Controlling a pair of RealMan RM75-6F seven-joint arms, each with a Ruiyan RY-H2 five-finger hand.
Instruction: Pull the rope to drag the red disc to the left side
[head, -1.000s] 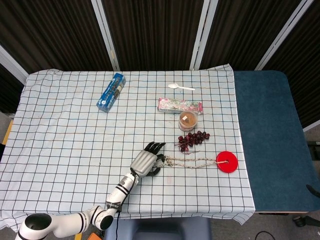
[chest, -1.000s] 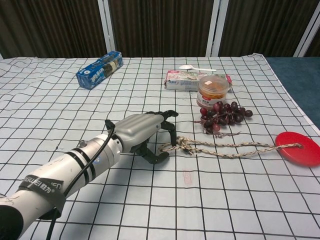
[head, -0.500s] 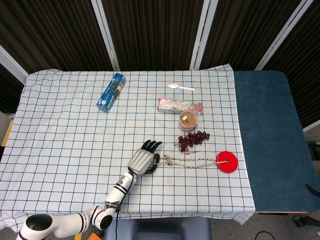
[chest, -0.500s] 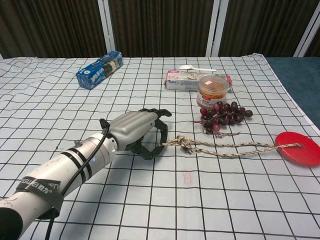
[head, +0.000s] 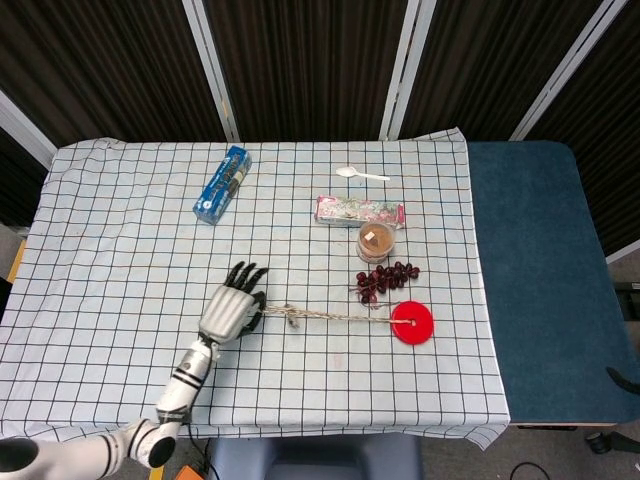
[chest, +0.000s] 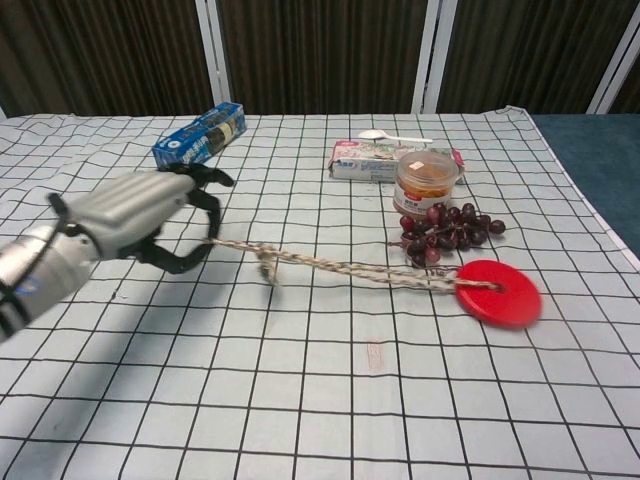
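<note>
The rope (head: 330, 317) lies nearly straight across the checked tabletop (head: 120, 240), its long axis running left to right, with one end pinched in the left hand (head: 232, 308) and the other tied through the hole of the red disc (head: 411, 323). In the chest view the left hand (chest: 140, 218) holds that end between thumb and curled fingers, lifted a little above the cloth, so the rope (chest: 340, 266) slopes down from the hand toward the red disc (chest: 497, 293); a knot with a short loose tail hangs near the hand end. The disc lies flat on the cloth, right of the tabletop's middle and toward the near edge. Just behind the disc, close to its far rim, sits a bunch of dark red grapes (head: 385, 279), and the rope passes along the near side of the bunch. Behind the grapes stands a small lidded jar (head: 376, 241) with orange-brown contents, then a pink patterned packet (head: 359, 211) lying lengthwise, and beyond it a white plastic spoon (head: 361, 174). A blue snack pack (head: 222, 183) lies at a slant on the far left part of the cloth, well apart from the rope. The right hand shows only by its black fingertips, at the right edge of the head view.
</note>
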